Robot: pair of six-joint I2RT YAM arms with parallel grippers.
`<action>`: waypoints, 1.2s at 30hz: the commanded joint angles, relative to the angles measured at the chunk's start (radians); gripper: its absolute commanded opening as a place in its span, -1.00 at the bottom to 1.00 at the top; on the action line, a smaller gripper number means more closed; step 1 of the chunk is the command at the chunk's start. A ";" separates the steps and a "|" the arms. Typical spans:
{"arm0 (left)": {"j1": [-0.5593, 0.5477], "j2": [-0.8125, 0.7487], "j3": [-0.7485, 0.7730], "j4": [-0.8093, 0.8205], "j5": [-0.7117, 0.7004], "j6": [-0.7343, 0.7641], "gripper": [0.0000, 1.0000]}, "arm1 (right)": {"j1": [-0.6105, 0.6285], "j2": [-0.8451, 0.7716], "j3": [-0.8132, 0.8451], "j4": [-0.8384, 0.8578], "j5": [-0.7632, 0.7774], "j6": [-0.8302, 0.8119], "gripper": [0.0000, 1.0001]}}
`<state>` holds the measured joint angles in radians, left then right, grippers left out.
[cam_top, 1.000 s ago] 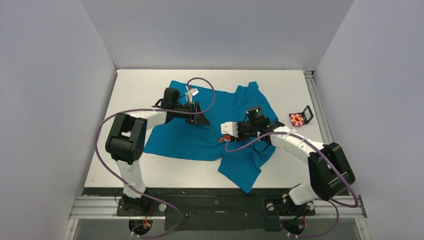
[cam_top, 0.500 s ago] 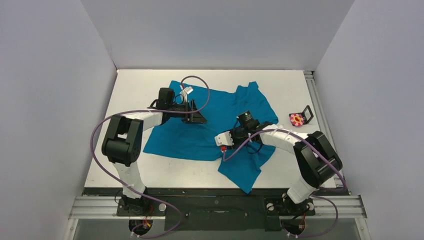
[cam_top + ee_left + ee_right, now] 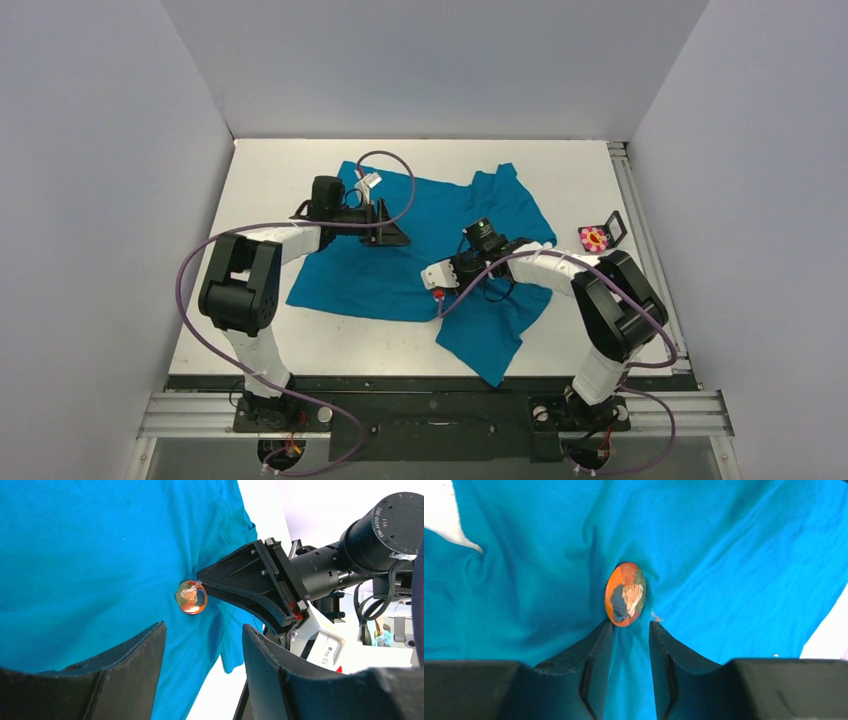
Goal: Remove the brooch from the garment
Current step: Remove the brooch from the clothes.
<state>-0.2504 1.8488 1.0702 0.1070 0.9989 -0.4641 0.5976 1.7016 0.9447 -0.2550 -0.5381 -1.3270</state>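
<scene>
The garment, a teal-blue T-shirt, lies spread on the white table. Pinned to it is an oval orange brooch with a dark and pale picture on its face, also seen as the brooch in the left wrist view. My right gripper is open by a narrow gap, its tips resting on the fabric at the brooch's lower edge, and the left fingertip touches the brooch. Creases in the fabric run toward the pin. My left gripper hovers open over the shirt, short of the brooch, holding nothing.
A small pink flower-shaped pin with a yellow centre lies on the bare table right of the shirt, beside a small black stand. Grey walls enclose the table on three sides. A metal rail runs along the right edge.
The right wrist has swung left and lower onto the shirt, bringing its jaws up to the brooch. The left gripper has drawn back a little to the left.
</scene>
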 commanded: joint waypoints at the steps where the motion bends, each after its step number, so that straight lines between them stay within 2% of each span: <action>1: 0.014 -0.052 -0.003 0.028 0.004 0.016 0.08 | 0.008 0.023 0.058 0.031 -0.024 0.013 -0.41; 8: 0.022 -0.060 -0.011 0.019 0.002 0.024 0.09 | 0.008 0.005 0.042 0.041 -0.055 0.008 -0.45; 18: 0.024 -0.055 -0.011 0.018 0.000 0.022 0.09 | 0.009 0.009 0.066 0.095 -0.098 0.122 -0.64; 26: 0.029 -0.051 -0.007 0.022 -0.006 0.016 0.10 | 0.010 0.041 0.093 0.129 -0.091 0.197 -0.66; 30: 0.031 -0.051 -0.006 0.020 -0.008 0.019 0.10 | 0.010 0.073 0.135 0.065 -0.091 0.178 -0.78; 33: 0.036 -0.046 -0.004 0.013 -0.008 0.028 0.10 | 0.010 0.091 0.174 -0.033 -0.103 0.123 -0.73; 36: 0.038 -0.045 -0.003 0.003 -0.012 0.036 0.10 | 0.013 0.093 0.179 -0.054 -0.104 0.093 -0.74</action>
<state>-0.2234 1.8324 1.0569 0.1013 0.9874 -0.4580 0.5976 1.7878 1.0801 -0.2470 -0.5880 -1.1831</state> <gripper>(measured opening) 0.550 0.131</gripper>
